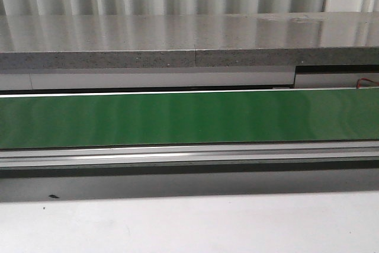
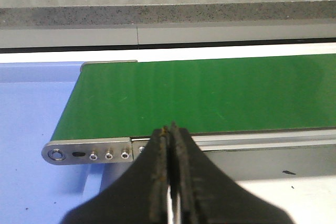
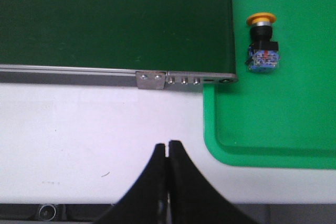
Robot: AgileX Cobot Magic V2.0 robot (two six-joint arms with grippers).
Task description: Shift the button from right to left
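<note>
The button (image 3: 262, 44), with a yellow mushroom cap, black collar and blue contact block, lies on its side in a green tray (image 3: 273, 129) just past the end of the green conveyor belt (image 3: 115, 19). It shows only in the right wrist view. My right gripper (image 3: 167, 144) is shut and empty over the white table, well short of the button and to one side of it. My left gripper (image 2: 170, 128) is shut and empty at the near rail of the belt (image 2: 210, 93), close to the belt's left end. Neither gripper shows in the front view.
The green belt (image 1: 189, 117) runs across the front view with a metal rail (image 1: 189, 155) in front and a grey stone ledge (image 1: 177, 57) behind. A blue tray (image 2: 31, 119) lies under the belt's left end. White table surface (image 3: 79, 124) lies before the belt.
</note>
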